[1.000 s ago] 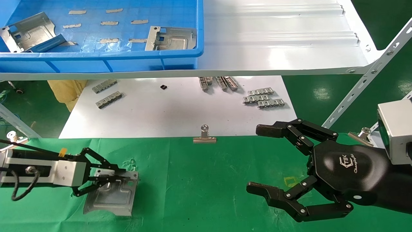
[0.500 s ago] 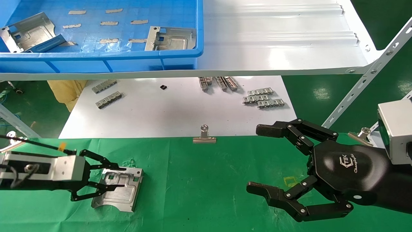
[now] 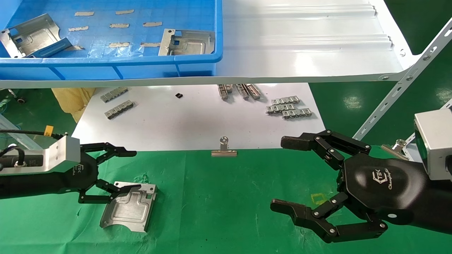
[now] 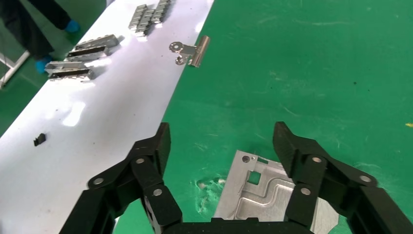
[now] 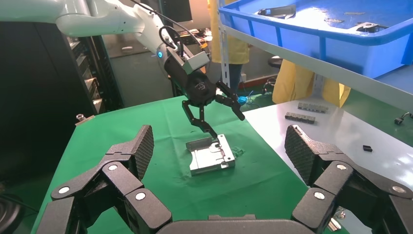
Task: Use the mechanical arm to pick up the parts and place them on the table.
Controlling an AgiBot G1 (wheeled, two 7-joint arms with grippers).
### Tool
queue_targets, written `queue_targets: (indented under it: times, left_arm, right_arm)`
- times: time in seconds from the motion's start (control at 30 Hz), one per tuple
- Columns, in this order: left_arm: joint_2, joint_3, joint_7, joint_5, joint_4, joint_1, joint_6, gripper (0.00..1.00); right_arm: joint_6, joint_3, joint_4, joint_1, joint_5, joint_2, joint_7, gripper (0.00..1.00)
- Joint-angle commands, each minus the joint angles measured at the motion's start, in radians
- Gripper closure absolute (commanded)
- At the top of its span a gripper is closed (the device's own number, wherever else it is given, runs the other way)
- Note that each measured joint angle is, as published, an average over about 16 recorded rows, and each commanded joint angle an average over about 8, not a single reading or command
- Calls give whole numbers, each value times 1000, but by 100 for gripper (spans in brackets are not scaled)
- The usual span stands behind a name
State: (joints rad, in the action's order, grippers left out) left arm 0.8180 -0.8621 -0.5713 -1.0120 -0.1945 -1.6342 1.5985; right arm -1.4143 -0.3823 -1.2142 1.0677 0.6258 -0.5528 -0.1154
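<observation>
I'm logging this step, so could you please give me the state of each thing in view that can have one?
Left gripper: fingers open, raised over the plate, holding nothing.
Right gripper: fingers open, empty, over the cloth at the right.
Plate on cloth: released, lying on the green cloth.
Two plates in bin: not yet picked, lying in the blue bin.
Binder clip: shut on the white board's edge.

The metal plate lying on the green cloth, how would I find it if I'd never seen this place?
Start at the big green cloth and look to the robot's left. The metal plate lies flat there, just under the open left tool. The other plates sit in the blue bin.
</observation>
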Motion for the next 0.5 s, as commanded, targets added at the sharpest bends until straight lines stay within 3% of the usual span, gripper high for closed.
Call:
queue_targets:
  times: [0.03,0.27,0.5]
  left_arm:
    - [-2,2,2,7,0,3,0,0]
    - [-2,9,7,-2,-21,7,-3,0]
    - [-22,65,80,26,-125,61,-12,0]
  right_arm:
    - [0,0,0,0,0,0,0,0]
    - [0,0,0,0,0,0,0,0]
    - [0,0,0,0,0,0,0,0]
